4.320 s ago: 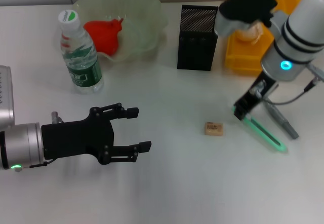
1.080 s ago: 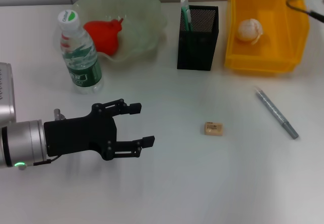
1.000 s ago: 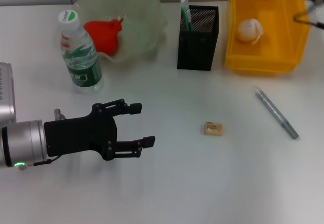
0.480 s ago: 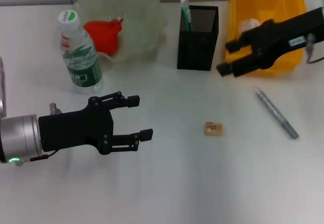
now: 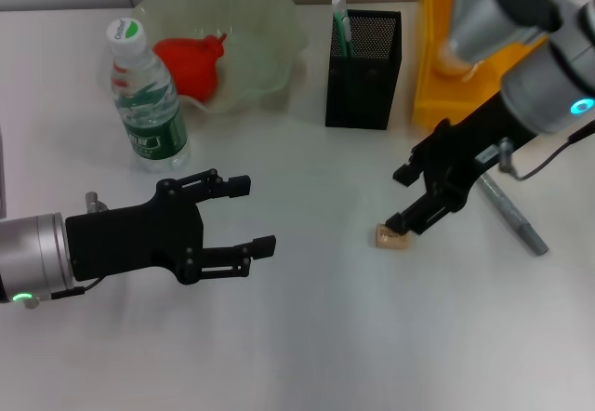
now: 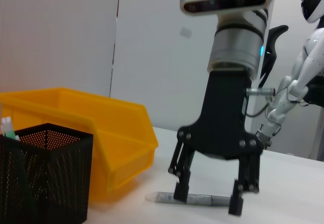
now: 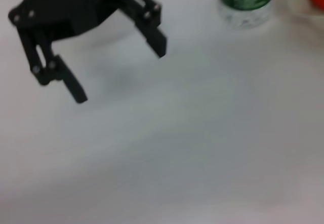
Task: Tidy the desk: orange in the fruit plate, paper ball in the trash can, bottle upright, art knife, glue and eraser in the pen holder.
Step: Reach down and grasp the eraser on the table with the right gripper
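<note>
Head view. One yellow plastic bin [image 5: 437, 104] at 1 o'clock; one translucent fruit plate [image 5: 270, 48] at 11; one black mesh pen holder [image 5: 363, 67]; one upright green-labelled bottle [image 5: 144, 104], writing unreadable. Right gripper [image 5: 402, 197], jaws spread and empty, hovers over one tan eraser [image 5: 389, 238]. Left gripper [image 5: 251, 216], wide open, empty, at 8. One grey art knife [image 5: 513, 216] at 3.

Eraser [image 5: 391, 236] lies before the pen holder [image 5: 363, 67], art knife [image 5: 509, 210] to its right.
</note>
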Controlling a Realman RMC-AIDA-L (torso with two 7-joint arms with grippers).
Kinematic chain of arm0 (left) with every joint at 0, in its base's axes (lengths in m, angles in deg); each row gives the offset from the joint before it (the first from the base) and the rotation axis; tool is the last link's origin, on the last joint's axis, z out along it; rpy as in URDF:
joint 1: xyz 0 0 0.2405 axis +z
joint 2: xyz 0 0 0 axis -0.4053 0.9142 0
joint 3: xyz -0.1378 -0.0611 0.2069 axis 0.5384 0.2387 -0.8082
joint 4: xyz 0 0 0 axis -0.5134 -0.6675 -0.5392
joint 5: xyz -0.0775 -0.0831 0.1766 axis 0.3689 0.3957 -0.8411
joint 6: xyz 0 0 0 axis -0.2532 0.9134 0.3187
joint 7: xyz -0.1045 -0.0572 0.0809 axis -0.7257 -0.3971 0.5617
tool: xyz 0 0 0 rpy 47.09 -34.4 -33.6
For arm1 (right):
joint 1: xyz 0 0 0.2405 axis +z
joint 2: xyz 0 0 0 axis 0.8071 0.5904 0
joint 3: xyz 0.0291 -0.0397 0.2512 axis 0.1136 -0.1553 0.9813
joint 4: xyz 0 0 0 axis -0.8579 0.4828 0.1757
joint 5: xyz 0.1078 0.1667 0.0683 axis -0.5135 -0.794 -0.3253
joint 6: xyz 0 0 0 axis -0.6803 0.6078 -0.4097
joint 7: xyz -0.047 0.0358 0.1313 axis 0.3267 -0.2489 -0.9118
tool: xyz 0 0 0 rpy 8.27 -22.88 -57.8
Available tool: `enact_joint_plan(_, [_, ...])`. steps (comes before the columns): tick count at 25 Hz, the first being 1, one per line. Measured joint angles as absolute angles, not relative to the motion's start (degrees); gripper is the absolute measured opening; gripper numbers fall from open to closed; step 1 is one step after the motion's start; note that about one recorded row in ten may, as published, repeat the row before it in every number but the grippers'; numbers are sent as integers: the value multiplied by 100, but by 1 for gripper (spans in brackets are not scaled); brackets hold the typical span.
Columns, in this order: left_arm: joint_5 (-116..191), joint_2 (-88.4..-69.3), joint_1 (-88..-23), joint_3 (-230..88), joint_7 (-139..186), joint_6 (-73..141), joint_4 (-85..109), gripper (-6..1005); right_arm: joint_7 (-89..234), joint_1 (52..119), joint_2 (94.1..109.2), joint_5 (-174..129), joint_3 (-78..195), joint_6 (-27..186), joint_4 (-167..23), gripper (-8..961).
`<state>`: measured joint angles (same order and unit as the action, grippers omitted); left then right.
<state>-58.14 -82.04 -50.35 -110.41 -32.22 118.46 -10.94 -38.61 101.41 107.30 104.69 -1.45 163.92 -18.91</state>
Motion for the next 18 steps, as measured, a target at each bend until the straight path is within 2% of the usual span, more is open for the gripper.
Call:
enact_joint_plan(3, [-5814,-8204,-5019,-11035,-3196,11850,-1094,843,-3862,10155,10785,10550,-468,16217,-1948,702])
enact_joint_plan(16, [-5815,-8213,-4971,-10988,-3156,11848,-1094,843,-3836,10149,10821,10533,-1298,15539,-2336,675])
enact_joint_plan(18, [-5815,-8213,-4968,-10986,-3155,11852,-1094,843,-3835,10165,10825,10529,-1367,15461,-2403,607])
